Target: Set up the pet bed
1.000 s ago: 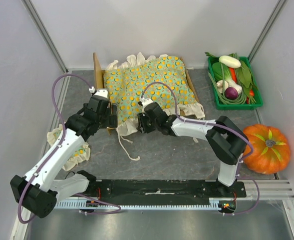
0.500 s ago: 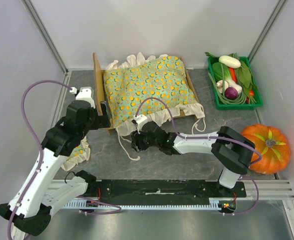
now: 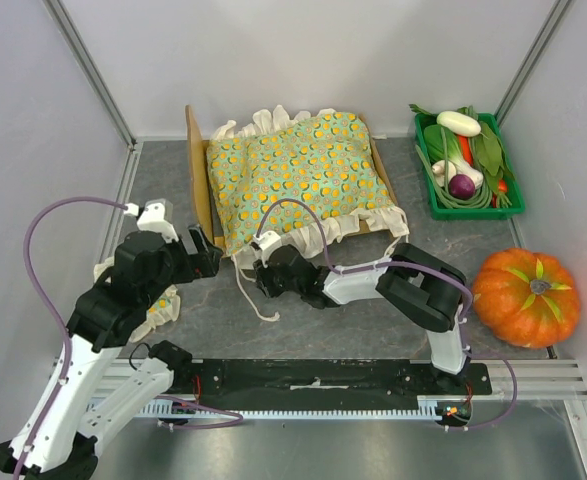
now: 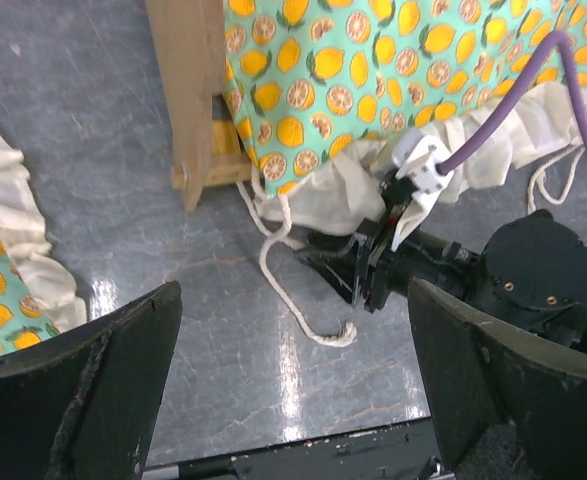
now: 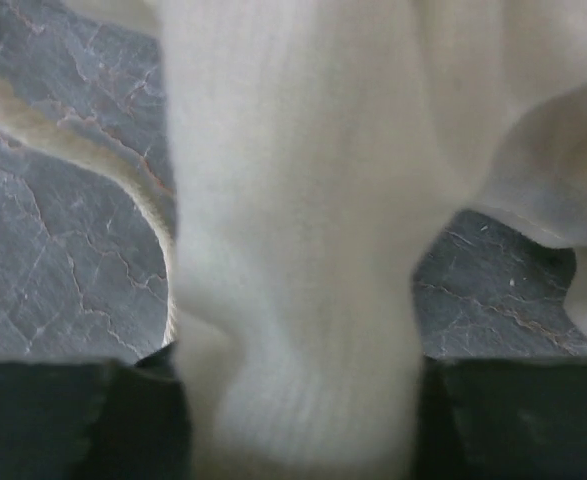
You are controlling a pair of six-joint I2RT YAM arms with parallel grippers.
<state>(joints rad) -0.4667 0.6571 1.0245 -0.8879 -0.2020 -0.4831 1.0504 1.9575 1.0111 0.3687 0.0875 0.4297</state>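
Pet bed (image 3: 197,170) just beyond wide-open left gripper (image 4: 295,290); right gripper (image 5: 298,410) at its near edge, cushion frill (image 5: 293,200) between its jaws, grip unclear.

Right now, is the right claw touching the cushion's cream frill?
Touching. The right wrist view shows the cream frill filling the gap of the right gripper, pressed against both dark fingers.
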